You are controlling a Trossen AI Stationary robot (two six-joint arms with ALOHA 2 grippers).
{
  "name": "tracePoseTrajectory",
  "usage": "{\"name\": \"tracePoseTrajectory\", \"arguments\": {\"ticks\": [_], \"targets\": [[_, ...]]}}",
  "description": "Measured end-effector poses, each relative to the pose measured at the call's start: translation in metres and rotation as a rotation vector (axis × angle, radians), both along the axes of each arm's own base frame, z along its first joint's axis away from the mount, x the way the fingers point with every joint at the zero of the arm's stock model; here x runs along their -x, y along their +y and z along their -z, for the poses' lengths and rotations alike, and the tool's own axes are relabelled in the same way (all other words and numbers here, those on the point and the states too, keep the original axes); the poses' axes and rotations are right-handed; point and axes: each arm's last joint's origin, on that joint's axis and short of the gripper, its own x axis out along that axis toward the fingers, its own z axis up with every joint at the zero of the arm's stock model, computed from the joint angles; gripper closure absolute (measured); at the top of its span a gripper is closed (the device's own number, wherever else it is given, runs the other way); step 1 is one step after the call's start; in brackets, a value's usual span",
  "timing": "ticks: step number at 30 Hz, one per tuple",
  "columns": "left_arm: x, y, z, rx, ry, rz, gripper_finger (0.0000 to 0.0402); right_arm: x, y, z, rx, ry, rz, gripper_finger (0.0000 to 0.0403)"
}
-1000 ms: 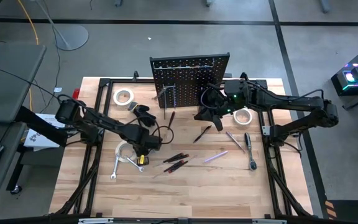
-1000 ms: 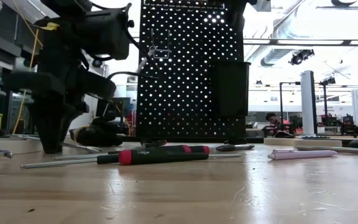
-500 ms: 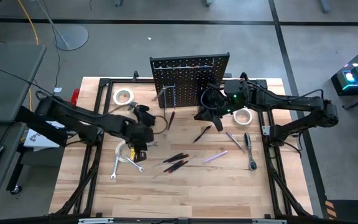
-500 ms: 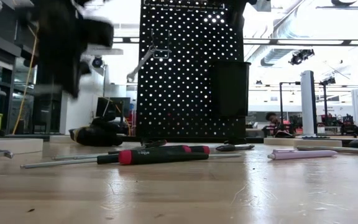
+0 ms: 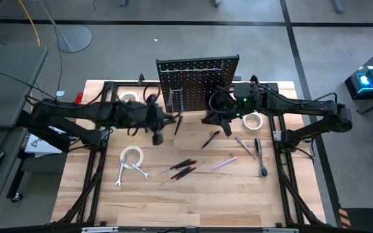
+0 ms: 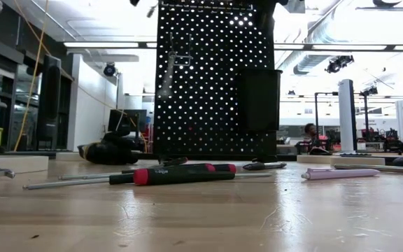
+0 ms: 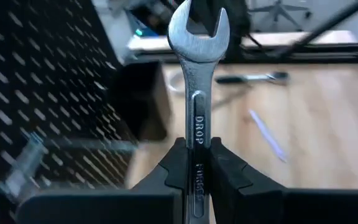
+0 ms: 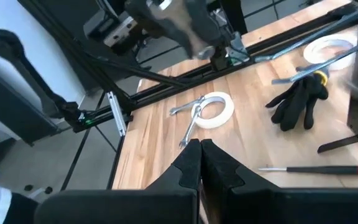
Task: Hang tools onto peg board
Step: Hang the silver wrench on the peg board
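My left gripper (image 7: 197, 146) is shut on a silver open-end wrench (image 7: 199, 74). It hangs in the air just left of the black peg board's (image 5: 198, 81) front, where the high view shows it (image 5: 169, 120). The board's black bin (image 6: 259, 98) hangs on its front. My right gripper (image 8: 199, 152) is shut on nothing and waits near the board's right front (image 5: 211, 121). Loose tools lie flat on the table: a white tape roll (image 5: 131, 157) with a wrench (image 5: 122, 176) beside it, two dark screwdrivers (image 5: 183, 167), a purple pen (image 5: 225, 162) and a ratchet (image 5: 261, 158). My left gripper pinches the wrench's flat shank (image 7: 199, 163) between its two fingers. The wrench lies along the fingers, and its open-jaw end (image 7: 199, 28) sticks out well beyond the fingertips. The fingers point nearly level toward the table's right. The wrench is lifted clear of the table.
A black glove (image 8: 300, 102) lies near the board's left foot. Tape rolls lie at the far left (image 5: 127, 99) and right (image 5: 254, 121). A red-handled screwdriver (image 6: 180, 173) lies mid-table. The strip along the near edge of the table (image 5: 193, 200) is bare wood.
My left gripper has risen from the table beside the near-left tape roll, carrying the wrench. It has moved toward the far edge and the peg board and tipped from pointing down to nearly level. The tape roll and the wrench beside it stayed put.
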Motion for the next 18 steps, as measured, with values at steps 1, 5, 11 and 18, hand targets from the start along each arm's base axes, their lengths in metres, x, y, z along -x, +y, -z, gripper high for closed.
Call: {"name": "tracePoseTrajectory", "arguments": {"ticks": [1,5,11,18], "targets": [[-0.005,0.004,-0.001,-0.009,-0.019,-0.012,0.0376,0.0,0.0,0.0,0.002,0.001,0.006,0.0403],[-0.019,0.017,0.004,0.004,-0.06,-0.046,0.0376,0.0,-0.001,0.0,0.008,0.0,0.021,0.0403],[-0.034,0.023,0.014,-0.01,-0.053,-0.068,0.0376,0.0,-0.001,0.0,0.01,0.0,0.019,0.0403],[-0.037,0.024,0.017,-0.044,-0.036,-0.116,0.0376,0.0,-0.001,0.0,0.014,0.0,0.018,0.0403]]}}
